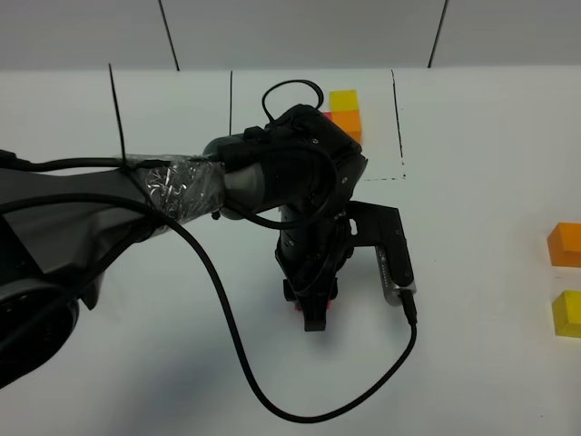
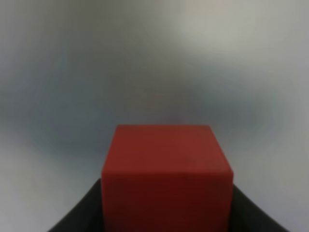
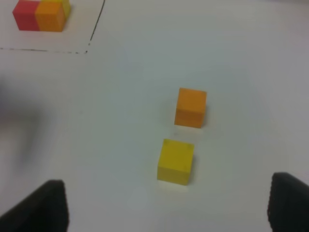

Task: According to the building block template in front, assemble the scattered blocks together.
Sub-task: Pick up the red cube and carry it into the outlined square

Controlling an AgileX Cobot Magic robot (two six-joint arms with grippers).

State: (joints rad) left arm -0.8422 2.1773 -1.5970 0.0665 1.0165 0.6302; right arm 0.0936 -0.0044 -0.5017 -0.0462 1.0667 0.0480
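The left tool [image 1: 311, 313] clenches the red cube [image 2: 166, 176] at the centre of the desk [image 1: 490, 391]. Ahead of the right tool [image 3: 165, 208], spread wide, lie the yellow cube [image 3: 175, 162] and, just beyond, the orange cube [image 3: 190, 107]. Farthest back sits the black-framed template [image 1: 346, 114].

This looks like a robot lab bench: a plain white counter [image 1: 490, 381] marked with thin black lines [image 1: 397, 118], grey wall panels [image 1: 300, 32] across the top of the frame, and a black robot arm [image 1: 272, 173] trailing a loose cable [image 1: 228, 318].
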